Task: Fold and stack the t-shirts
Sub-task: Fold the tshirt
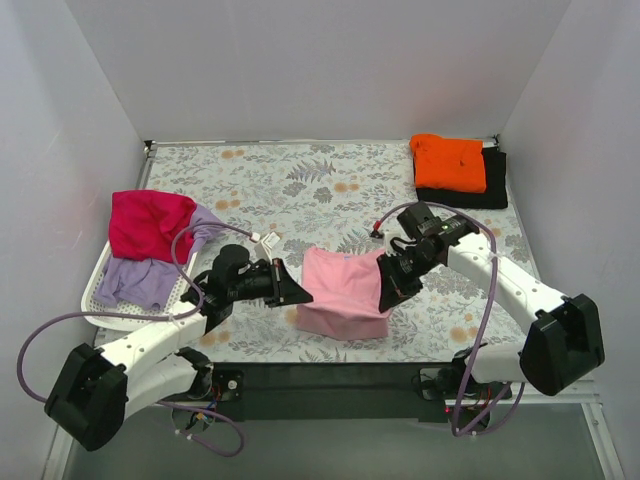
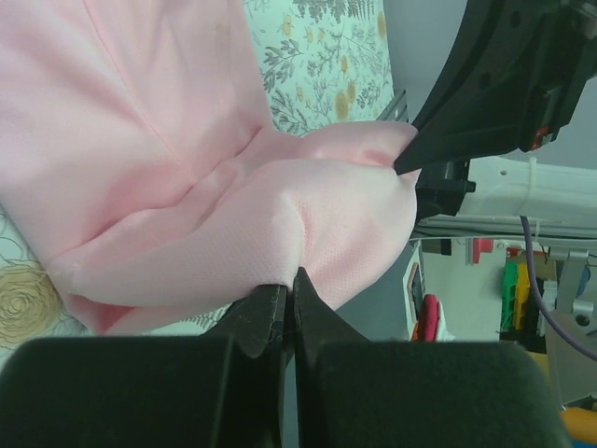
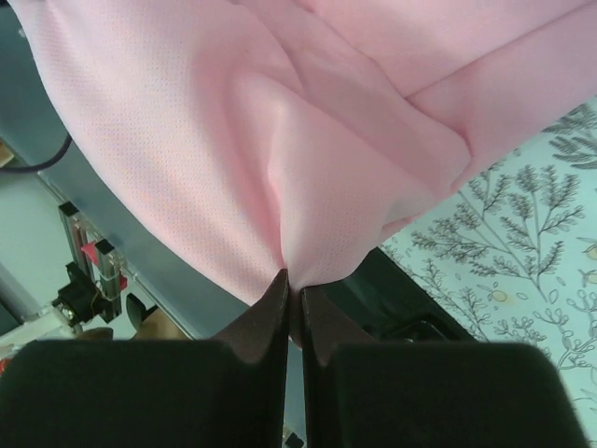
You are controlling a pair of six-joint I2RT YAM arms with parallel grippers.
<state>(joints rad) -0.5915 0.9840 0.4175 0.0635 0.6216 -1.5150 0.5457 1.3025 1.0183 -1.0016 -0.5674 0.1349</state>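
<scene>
Now, at left, your left gripper (image 1: 296,292) pinches the left edge of the pink shirt (image 1: 345,285); it spans side to side between both grippers, near the table (image 1: 300,180) front; your right gripper (image 1: 388,293) clamps its right edge, nearer the orange shirt (image 1: 450,162)

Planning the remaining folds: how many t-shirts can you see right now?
5: light pink shirt held at centre; orange shirt on black shirt far right; magenta-red shirt and lavender shirt in the basket left. Others may hide beneath.
</scene>
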